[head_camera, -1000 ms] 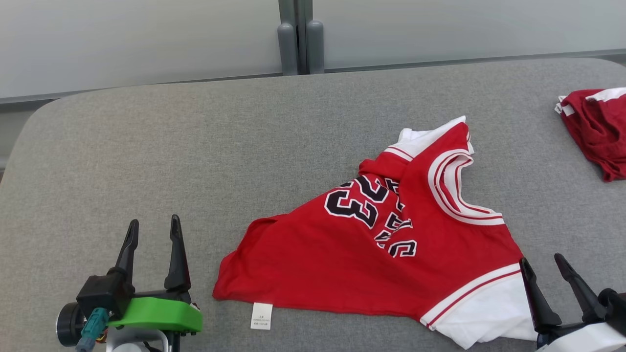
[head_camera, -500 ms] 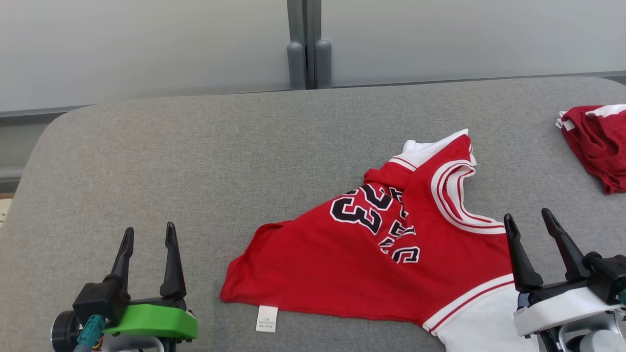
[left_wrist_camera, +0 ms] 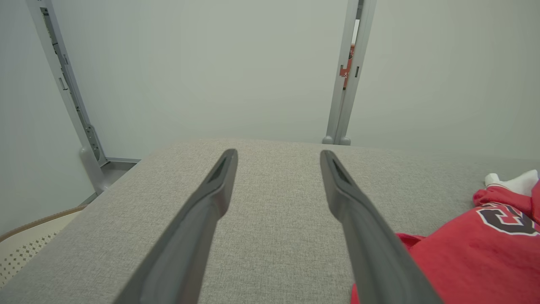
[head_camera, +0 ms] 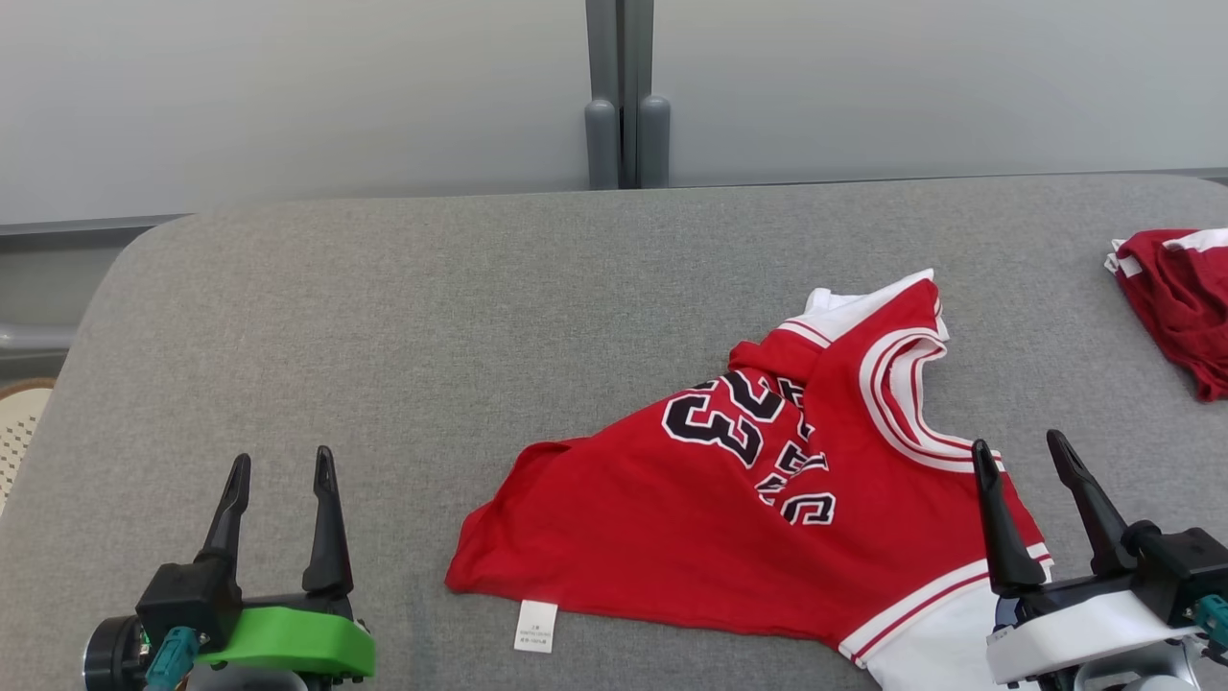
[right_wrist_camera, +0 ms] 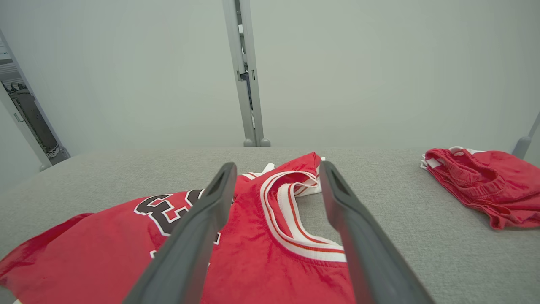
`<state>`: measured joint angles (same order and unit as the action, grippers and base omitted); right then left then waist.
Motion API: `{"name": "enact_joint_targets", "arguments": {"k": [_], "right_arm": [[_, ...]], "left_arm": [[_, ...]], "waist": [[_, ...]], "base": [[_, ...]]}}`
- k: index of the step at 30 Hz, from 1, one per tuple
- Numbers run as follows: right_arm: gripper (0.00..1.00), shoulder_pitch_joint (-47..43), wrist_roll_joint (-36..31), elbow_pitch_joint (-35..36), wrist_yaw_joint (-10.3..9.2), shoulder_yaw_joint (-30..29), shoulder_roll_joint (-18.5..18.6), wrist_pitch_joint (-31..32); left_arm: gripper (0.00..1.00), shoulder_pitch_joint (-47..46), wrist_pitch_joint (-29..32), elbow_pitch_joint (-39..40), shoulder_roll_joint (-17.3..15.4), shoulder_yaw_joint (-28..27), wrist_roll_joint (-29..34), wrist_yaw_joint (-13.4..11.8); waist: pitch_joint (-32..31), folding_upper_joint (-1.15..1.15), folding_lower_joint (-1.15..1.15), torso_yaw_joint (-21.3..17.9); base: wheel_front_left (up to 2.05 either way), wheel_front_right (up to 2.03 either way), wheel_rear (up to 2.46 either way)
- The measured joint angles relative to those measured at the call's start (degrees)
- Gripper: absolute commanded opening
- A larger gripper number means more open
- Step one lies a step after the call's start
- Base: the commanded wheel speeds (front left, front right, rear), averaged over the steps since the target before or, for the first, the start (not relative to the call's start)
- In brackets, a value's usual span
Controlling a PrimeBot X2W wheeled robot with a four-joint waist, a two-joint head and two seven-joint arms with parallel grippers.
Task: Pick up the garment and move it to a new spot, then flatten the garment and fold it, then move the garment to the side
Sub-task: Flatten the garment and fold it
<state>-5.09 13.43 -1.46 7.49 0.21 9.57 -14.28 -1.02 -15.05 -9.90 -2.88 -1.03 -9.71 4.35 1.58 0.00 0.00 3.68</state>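
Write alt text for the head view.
A crumpled red jersey numbered 23 lies on a grey padded table. The open right hand is at its right end, the open left hand apart to its left; another red garment lies far right.

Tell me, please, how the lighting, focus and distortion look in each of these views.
Head view: soft, even light, no glare; the jersey and its number read sharp. Left wrist view: wide-angle stretch leans the wall post and enlarges the left gripper towards the bottom edge. Right wrist view: same flat light, jersey collar crisp, shadows faint.
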Motion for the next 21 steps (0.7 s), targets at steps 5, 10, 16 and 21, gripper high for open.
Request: {"name": "enact_joint_targets", "arguments": {"k": [5,10,16,21], "right_arm": [[1.00,-0.5,-0.6,0.8,0.00,0.1,-0.6,0.0],[1.00,-0.7,-1.2,1.7,0.00,0.2,-1.1,0.1],[1.00,-1.2,-1.5,2.0,0.00,0.6,-1.5,0.6],[1.00,-1.4,-1.5,2.0,0.00,0.9,-1.5,0.8]], "left_arm": [[1.00,0.4,0.0,-0.1,-0.2,0.2,0.6,0.8],[1.00,0.5,0.0,-0.3,-0.4,0.3,0.9,1.3],[1.00,0.7,0.0,-0.4,-0.4,0.2,1.0,1.7],[1.00,0.7,0.0,-0.4,-0.4,0.0,1.5,1.7]], "waist": [[-0.5,0.00,0.00,0.2],[-0.6,0.00,0.00,0.2],[-0.9,0.00,0.00,0.2],[-1.0,0.00,0.00,0.0]], "base": [[0.00,0.00,0.00],[0.00,0.00,0.00],[0.00,0.00,0.00],[0.00,0.00,0.00]]}}
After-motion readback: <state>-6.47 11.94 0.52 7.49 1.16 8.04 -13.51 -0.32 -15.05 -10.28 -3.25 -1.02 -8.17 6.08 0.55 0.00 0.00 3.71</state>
